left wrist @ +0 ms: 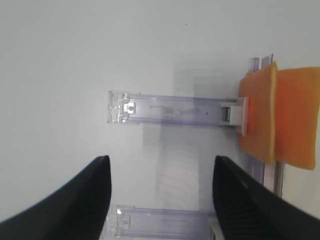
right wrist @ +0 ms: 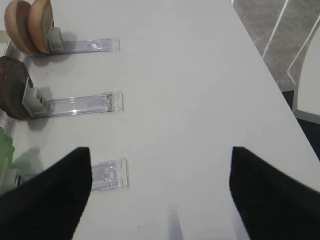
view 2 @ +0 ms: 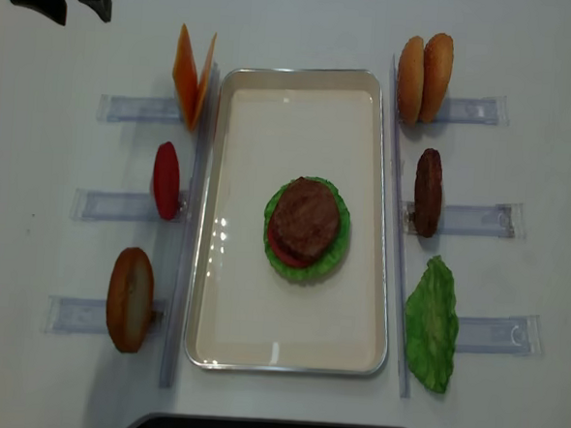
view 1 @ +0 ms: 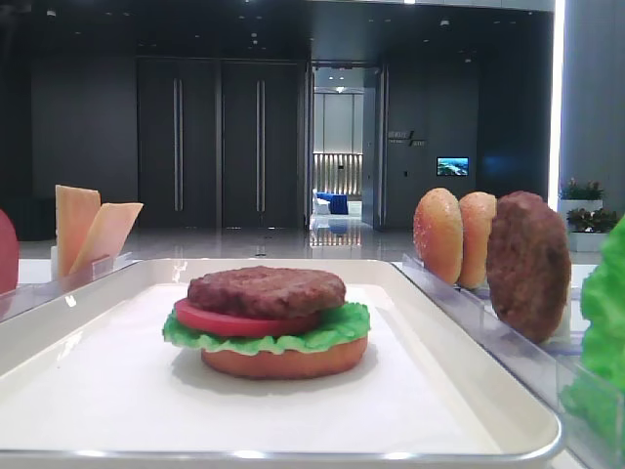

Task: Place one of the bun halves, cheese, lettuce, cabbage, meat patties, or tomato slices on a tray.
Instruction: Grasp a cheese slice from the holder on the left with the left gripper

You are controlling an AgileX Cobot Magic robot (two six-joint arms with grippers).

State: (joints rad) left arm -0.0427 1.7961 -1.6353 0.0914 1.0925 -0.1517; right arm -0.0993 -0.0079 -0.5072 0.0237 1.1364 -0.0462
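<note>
So the left end effector (left wrist: 159, 200), jaws wide apart and empty, has the cheese (left wrist: 280, 117) upper right of frame, standing on edge.

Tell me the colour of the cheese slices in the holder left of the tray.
Pale orange cheese, clearest in the left wrist view.
</note>
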